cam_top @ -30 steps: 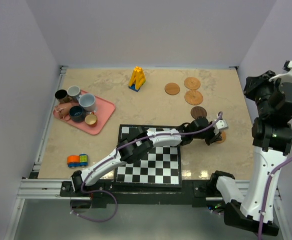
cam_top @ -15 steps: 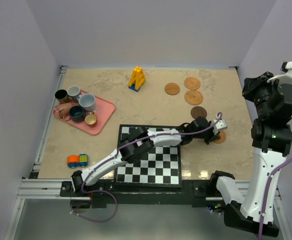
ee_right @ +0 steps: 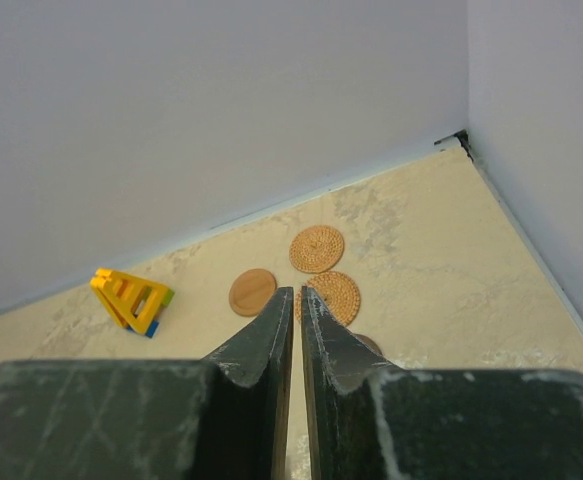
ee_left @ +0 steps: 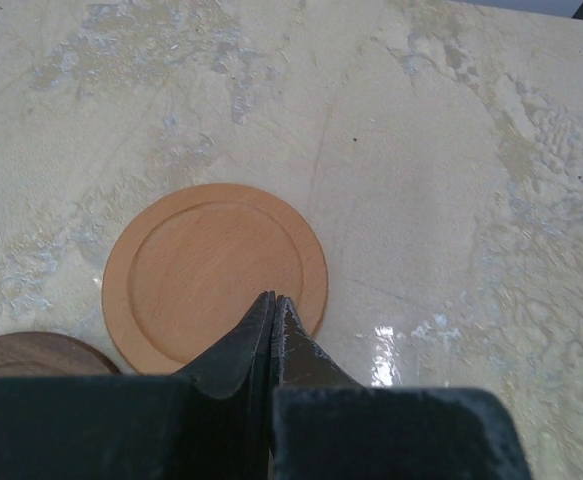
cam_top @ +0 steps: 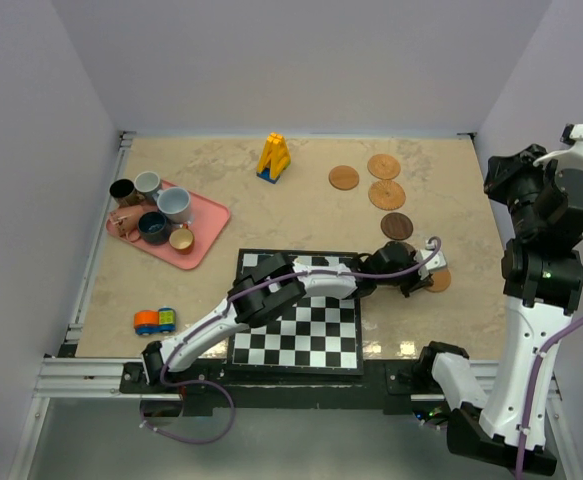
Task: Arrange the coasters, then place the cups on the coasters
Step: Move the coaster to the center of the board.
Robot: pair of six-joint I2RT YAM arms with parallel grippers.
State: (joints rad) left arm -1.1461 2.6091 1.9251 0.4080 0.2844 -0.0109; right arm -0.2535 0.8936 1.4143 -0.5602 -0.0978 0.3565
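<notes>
My left gripper (ee_left: 273, 298) is shut with nothing in it, and its tips hang over the near edge of a light tan coaster (ee_left: 214, 275) lying flat on the table. A dark brown coaster (ee_left: 31, 352) peeks in beside it. In the top view this tan coaster (cam_top: 438, 280) lies just right of the left gripper (cam_top: 423, 274). Further back lie a dark coaster (cam_top: 396, 225), a plain tan coaster (cam_top: 344, 178) and two woven coasters (cam_top: 383, 166) (cam_top: 387, 194). The cups (cam_top: 174, 205) stand together on the pink tray (cam_top: 209, 216) at the left. My right gripper (ee_right: 293, 292) is shut and held high at the right.
A chessboard (cam_top: 301, 320) lies at the front centre under the left arm. A yellow toy (cam_top: 273, 157) stands at the back, and a small orange and green toy (cam_top: 155, 321) sits at the front left. Walls close in the table on three sides.
My left gripper has closed fully and drawn back a little to the left, to the near edge of the tan coaster, which now shows more. The right arm has barely moved.
</notes>
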